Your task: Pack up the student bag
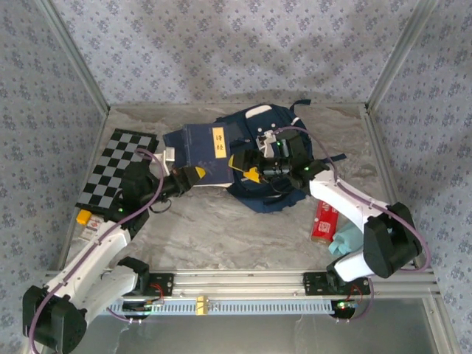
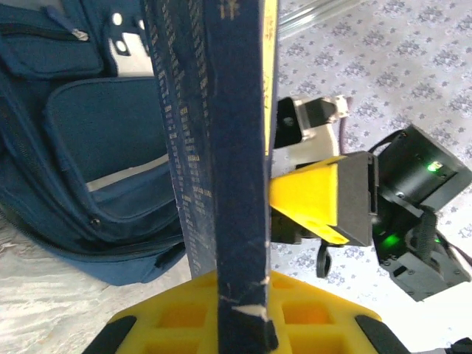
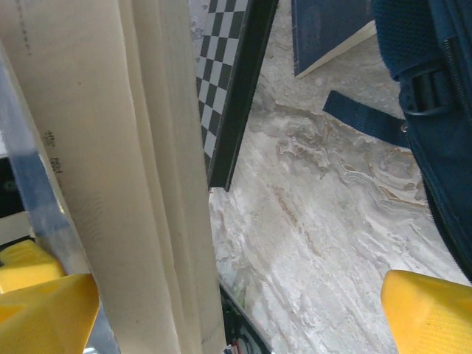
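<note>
The student bag [image 1: 269,158] is a large navy backpack lying at the back centre of the table; its pockets show in the left wrist view [image 2: 88,147] and its strap side in the right wrist view [image 3: 435,110]. A navy book [image 1: 206,151] with a yellow label is held up with its cover facing up just left of the bag. My left gripper [image 1: 193,175] is shut on the book's spine [image 2: 240,221], between the yellow jaws [image 2: 243,313]. My right gripper [image 1: 247,166] stands open at the book's other end, the cream page edges [image 3: 125,184] resting against one of its fingers [image 3: 44,295].
A checkerboard [image 1: 118,169] lies at the left. A second navy book [image 3: 324,29] lies flat beside it. A red box [image 1: 324,221] and a teal item [image 1: 346,240] sit near the right arm. Patterned walls enclose the marbled table [image 1: 221,228].
</note>
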`<action>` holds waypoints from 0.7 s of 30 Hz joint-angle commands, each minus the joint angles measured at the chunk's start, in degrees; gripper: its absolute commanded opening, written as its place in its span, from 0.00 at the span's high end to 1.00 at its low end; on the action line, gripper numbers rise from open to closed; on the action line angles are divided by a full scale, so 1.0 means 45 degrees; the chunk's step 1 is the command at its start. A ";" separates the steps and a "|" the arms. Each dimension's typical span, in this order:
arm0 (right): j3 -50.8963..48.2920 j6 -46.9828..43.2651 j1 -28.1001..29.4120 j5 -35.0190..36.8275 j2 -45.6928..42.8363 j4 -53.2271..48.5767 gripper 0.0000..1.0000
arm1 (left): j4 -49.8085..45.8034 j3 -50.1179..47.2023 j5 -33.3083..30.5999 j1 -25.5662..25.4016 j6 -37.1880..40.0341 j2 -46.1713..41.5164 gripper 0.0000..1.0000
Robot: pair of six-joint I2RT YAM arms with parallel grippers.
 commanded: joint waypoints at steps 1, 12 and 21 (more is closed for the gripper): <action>-0.0436 0.1665 0.0152 -0.0791 -0.0062 0.2355 0.00 | 0.1604 0.1073 -0.0127 -0.0426 0.0082 0.0200 1.00; -0.0981 0.3944 0.0204 -0.1648 -0.0631 0.6856 0.01 | 0.1514 0.1554 -0.0626 -0.0933 0.0450 0.1023 1.00; -0.1039 0.2955 0.0075 -0.1292 -0.1312 0.5322 0.21 | 0.0533 0.1450 -0.1046 -0.0952 0.0948 0.1149 1.00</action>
